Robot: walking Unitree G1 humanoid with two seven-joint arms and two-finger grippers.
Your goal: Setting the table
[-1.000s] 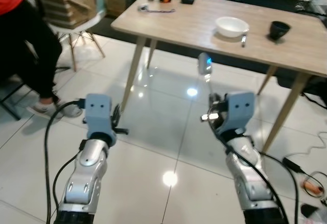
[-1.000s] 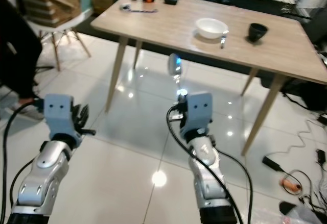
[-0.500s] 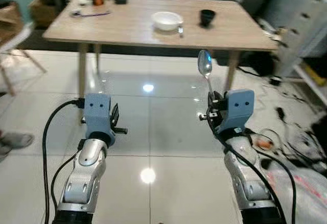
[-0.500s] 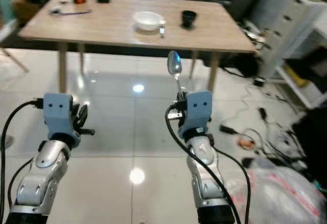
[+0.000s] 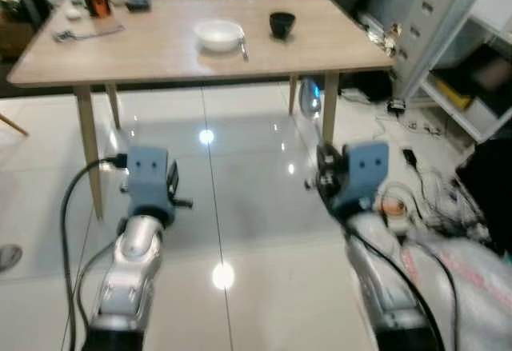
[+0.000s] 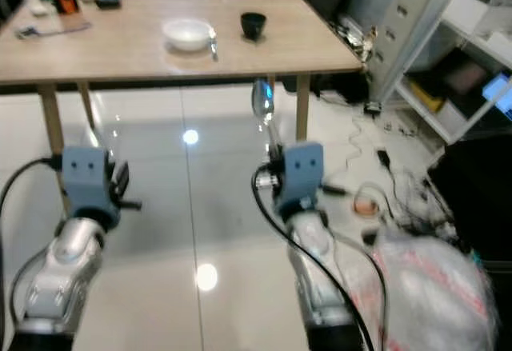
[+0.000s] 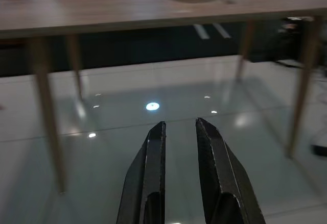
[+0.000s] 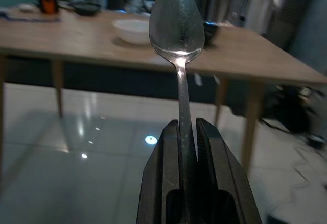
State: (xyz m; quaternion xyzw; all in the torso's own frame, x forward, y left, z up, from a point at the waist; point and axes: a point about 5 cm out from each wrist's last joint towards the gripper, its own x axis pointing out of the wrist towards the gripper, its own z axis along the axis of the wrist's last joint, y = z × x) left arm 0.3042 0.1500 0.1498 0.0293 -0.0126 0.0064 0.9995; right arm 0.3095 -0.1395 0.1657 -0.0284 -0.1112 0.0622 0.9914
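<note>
Two grippers up: right gripper (image 8: 188,132) pinches spoon (image 8: 177,25) upright, left gripper (image 7: 180,132) fingers narrow, holding nothing.

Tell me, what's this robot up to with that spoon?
It looks to be setting the table. Its right gripper is shut on a metal spoon, held upright, bowl end up, out over the tiled floor and short of the wooden table. On the table stand a white bowl with a utensil beside it, and a black cup. The left gripper holds nothing, its fingers slightly apart.
</note>
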